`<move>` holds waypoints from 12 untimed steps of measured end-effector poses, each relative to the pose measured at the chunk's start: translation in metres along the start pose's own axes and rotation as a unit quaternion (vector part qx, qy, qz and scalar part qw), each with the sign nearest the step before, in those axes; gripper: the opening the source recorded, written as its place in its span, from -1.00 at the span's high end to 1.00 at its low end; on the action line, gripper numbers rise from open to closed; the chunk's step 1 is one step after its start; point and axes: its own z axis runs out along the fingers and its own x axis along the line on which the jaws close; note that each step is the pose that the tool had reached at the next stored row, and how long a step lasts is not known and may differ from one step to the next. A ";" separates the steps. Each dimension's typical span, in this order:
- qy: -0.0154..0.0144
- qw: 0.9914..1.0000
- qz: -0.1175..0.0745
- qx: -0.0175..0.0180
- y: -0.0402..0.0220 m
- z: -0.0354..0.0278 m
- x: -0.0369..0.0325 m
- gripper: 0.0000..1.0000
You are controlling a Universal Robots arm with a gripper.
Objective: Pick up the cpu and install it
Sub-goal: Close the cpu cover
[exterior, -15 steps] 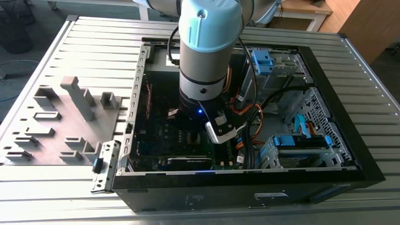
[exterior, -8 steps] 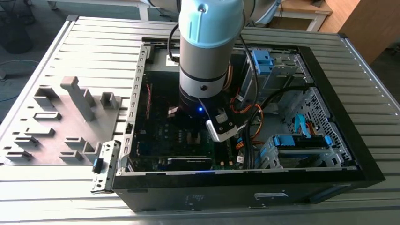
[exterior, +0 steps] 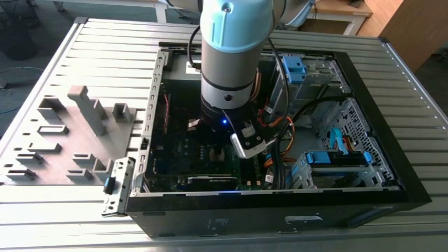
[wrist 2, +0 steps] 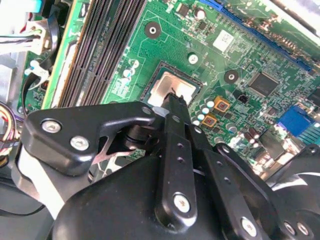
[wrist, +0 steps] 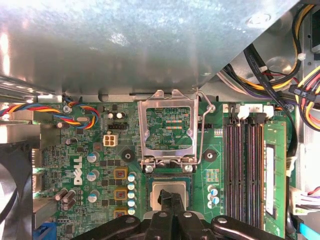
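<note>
The black pincer (wrist 2: 175, 102) (wrist: 170, 199) has its two fingers pressed together at the tips, which sit over the near edge of the cpu (wrist 2: 167, 86) (wrist: 167, 189). Whether they touch it cannot be told. In both wrist views the silver-grey cpu lies flat in its square socket on the green circuit board (wrist: 75, 165).

Just beyond the socket, the metal hold-down frame (wrist: 143, 130) stands swung open, with its wire lever (wrist: 200, 130) raised beside it. Black memory slots (wrist: 245, 170) (wrist 2: 105, 45) run alongside the socket, and a bundle of coloured wires (wrist: 75, 112) crosses the board's far edge.

In the exterior view the arm (exterior: 227, 58) reaches down into the open black computer case (exterior: 280, 210), which lies on a slatted metal desk (exterior: 105, 47). A grey parts holder (exterior: 70, 136) sits beside the case on the exterior view's left.
</note>
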 end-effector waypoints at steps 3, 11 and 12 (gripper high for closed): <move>0.000 1.000 0.000 0.000 0.0000 -0.0001 0.0000 0.79; 0.000 1.000 0.000 0.000 0.0001 -0.0083 0.0000 0.79; 0.000 1.000 0.000 0.000 0.0001 -0.0102 0.0000 0.79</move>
